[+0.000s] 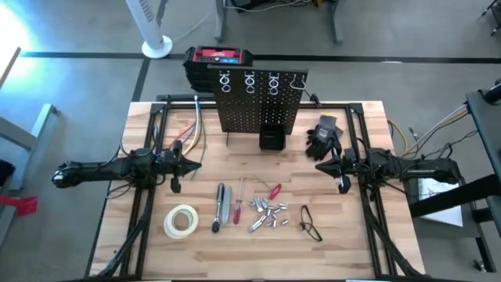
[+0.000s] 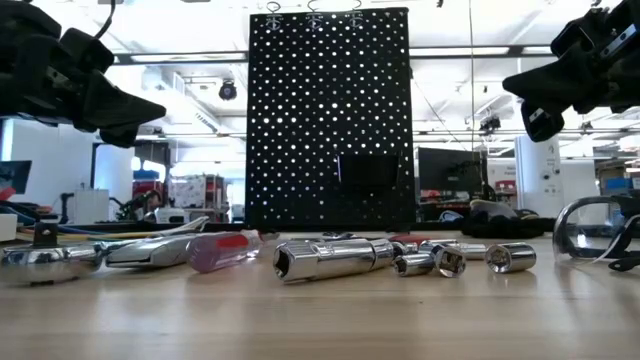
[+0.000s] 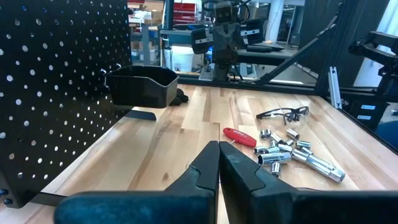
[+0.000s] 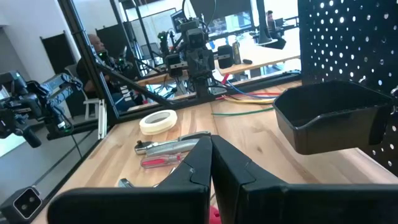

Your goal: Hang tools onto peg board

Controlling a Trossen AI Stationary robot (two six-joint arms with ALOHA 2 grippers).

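Both pincers are pressed together and empty, so nothing's started yet.

High view: left pincer [image 1: 178, 166] and right pincer [image 1: 335, 166] hover either side of the worktop [image 1: 368, 235]; the tools [image 1: 250, 210] lie in front of the peg board [image 1: 258, 106].

Low view: tools flat, hooks bare.

Left wrist view: sockets near a red handle [image 3: 239, 136]. Next move, I'd guess, means opening over one tool.

Right wrist view: tape roll [image 4: 158, 121] beyond. No readable writing anywhere.

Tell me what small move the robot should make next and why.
Probably open the left hand and lower it toward the tools lying on the table: both hands, including the right hand, hover shut and empty, and the peg board hooks hold nothing.
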